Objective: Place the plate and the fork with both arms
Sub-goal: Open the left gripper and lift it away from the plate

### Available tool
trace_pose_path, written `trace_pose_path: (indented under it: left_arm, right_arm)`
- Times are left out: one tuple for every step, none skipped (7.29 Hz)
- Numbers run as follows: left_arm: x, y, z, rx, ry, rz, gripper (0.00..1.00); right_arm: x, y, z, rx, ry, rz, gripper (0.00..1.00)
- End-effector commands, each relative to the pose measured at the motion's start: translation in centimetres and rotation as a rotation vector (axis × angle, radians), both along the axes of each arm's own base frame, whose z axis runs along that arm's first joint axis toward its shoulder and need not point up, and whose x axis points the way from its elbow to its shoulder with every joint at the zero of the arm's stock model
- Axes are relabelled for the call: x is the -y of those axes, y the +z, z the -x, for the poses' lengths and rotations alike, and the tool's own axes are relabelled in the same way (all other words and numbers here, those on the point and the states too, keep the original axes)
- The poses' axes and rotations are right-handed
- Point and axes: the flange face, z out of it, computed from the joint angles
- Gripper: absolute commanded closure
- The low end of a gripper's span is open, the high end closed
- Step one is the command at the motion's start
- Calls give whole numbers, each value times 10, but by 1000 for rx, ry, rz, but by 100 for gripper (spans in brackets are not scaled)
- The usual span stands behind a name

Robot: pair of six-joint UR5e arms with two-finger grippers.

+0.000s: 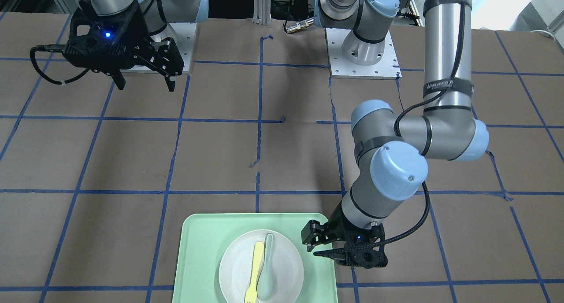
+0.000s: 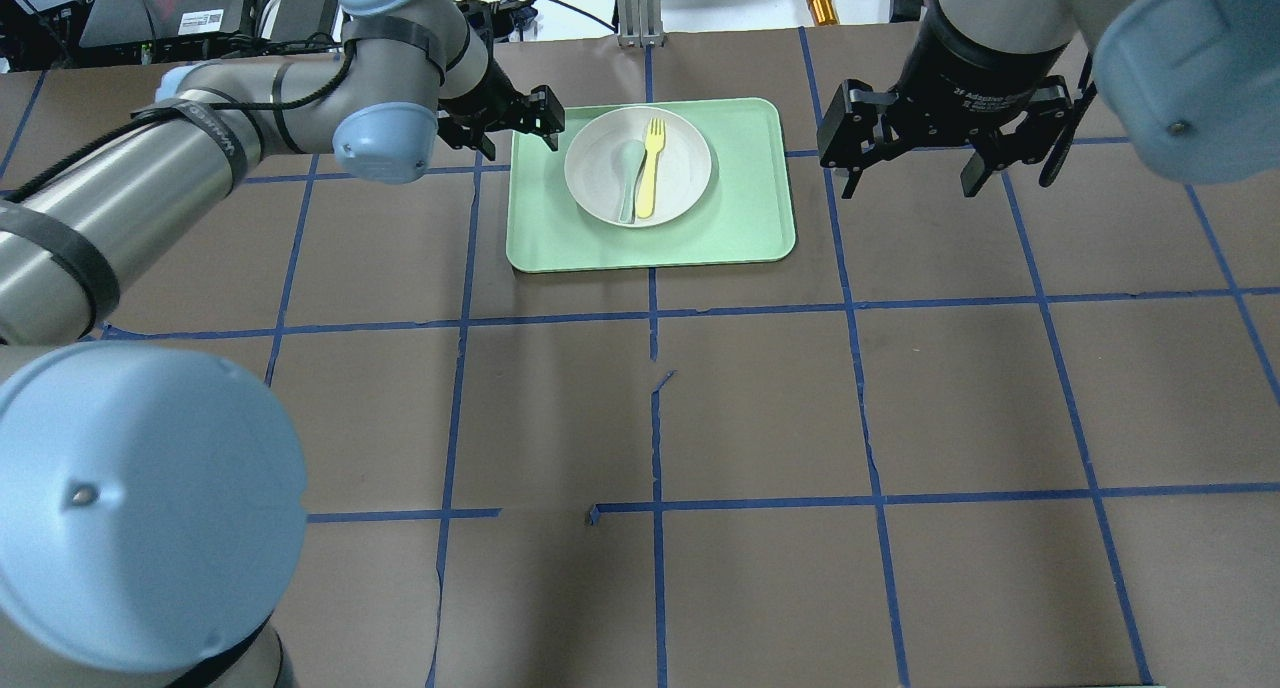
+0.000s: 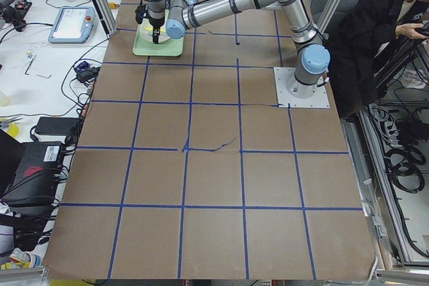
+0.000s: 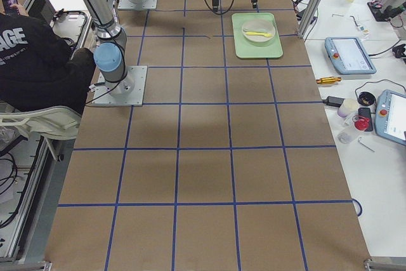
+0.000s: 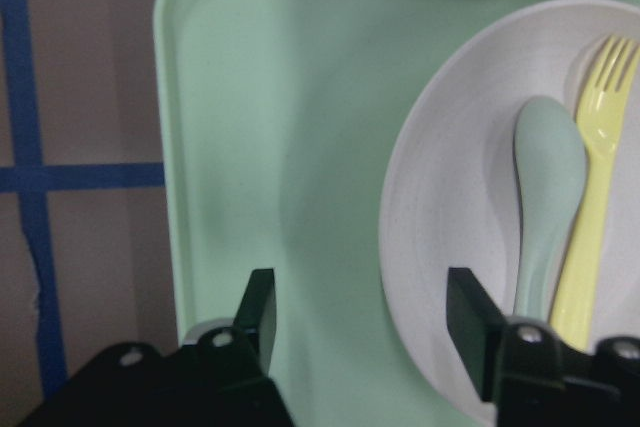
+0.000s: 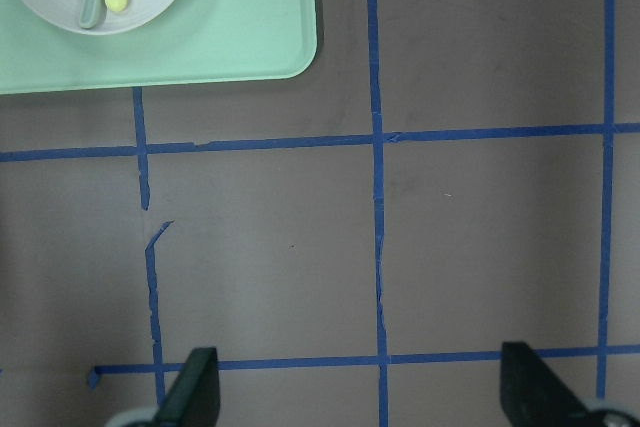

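The off-white plate (image 2: 685,163) sits on a mint-green tray (image 2: 740,218) at the table's far side. The yellow fork (image 2: 650,163) lies on the plate beside a pale green spoon (image 2: 628,173). My left gripper (image 2: 520,136) is open and low at the tray's left end. In the left wrist view (image 5: 362,322) one finger is over the tray floor (image 5: 280,127) and the other over the plate's left rim (image 5: 430,197), with the fork (image 5: 590,167) further right. My right gripper (image 2: 910,183) is open and empty, held high to the right of the tray.
The table is covered in brown paper with a blue tape grid (image 2: 655,313). The arms' base plates (image 1: 363,63) stand at the robot's side. A person (image 3: 382,25) sits beside the table near the robot. Devices and cables (image 4: 346,55) lie on a side bench.
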Motion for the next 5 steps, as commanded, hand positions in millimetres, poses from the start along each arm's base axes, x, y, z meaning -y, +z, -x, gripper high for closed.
trace_pose_path:
  left_arm:
    - [-71,126,-2,68,-3,-13,0]
    - [-105,171,7,75,-7,3,0]
    - [-146,201,22,96,-28,-28,0]
    - [-172,214,20,107,-31,-54,0]
    - [-192,210,15,119,-27,-64,0]
  right_arm:
    - [0,0,0,2,0,0,0]
    - [0,0,0,2,0,0,0]
    - [0,1,0,0,-1,1,0]
    - [0,1,0,-1,1,2,0]
    - [0,0,0,0,1,0,0]
